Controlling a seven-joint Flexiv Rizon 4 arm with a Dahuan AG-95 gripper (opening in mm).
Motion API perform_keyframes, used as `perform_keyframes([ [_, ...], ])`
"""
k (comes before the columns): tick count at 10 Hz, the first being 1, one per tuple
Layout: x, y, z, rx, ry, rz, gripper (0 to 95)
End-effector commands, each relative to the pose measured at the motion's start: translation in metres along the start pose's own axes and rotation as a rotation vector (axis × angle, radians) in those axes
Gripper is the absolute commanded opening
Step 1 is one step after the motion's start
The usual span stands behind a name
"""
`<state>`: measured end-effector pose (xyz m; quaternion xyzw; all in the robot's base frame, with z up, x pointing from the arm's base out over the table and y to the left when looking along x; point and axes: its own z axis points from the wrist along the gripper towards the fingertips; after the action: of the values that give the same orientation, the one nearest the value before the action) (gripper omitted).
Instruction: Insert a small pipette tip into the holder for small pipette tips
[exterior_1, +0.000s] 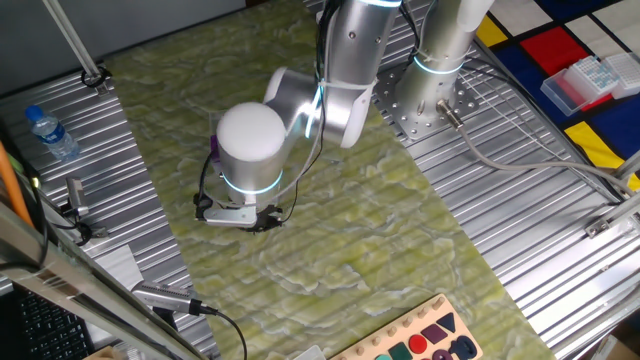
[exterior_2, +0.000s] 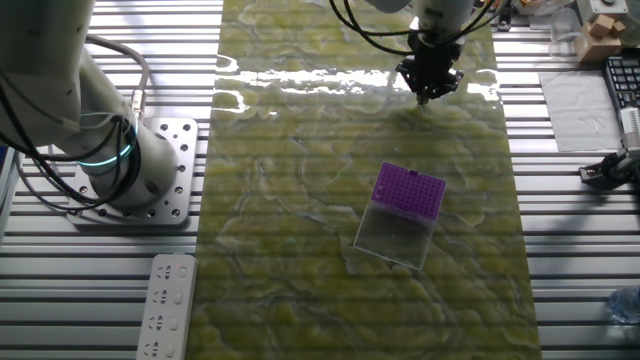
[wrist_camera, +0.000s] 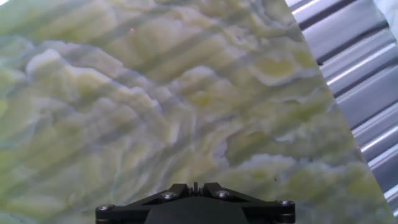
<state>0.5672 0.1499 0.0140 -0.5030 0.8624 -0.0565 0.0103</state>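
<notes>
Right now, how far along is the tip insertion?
Nothing looks done: the purple holder sits on the green mat with no tip visibly standing in it. In hand: the gripper hangs over bare mat, away from the holder; whether it carries a tip is too small to tell. Left: travel to the holder and insert.

Bright, even light; white glare streaks the mat (exterior_2: 300, 80) (hand view soft).
</notes>
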Motion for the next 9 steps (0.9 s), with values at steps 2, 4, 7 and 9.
perform_keyframes([
  [2, 0.0005, 0.0001, -0.0013, 0.003, -0.003, -0.163, 0.0],
  [4, 0.0006, 0.0001, -0.0014, 0.003, 0.0, -0.266, 0.0],
  [7, 0.0009, 0.0002, -0.0025, 0.0, -0.014, -0.407, 0.0],
  [9, 0.0015, 0.0006, -0.0023, -0.001, -0.022, -0.482, 19.0],
])
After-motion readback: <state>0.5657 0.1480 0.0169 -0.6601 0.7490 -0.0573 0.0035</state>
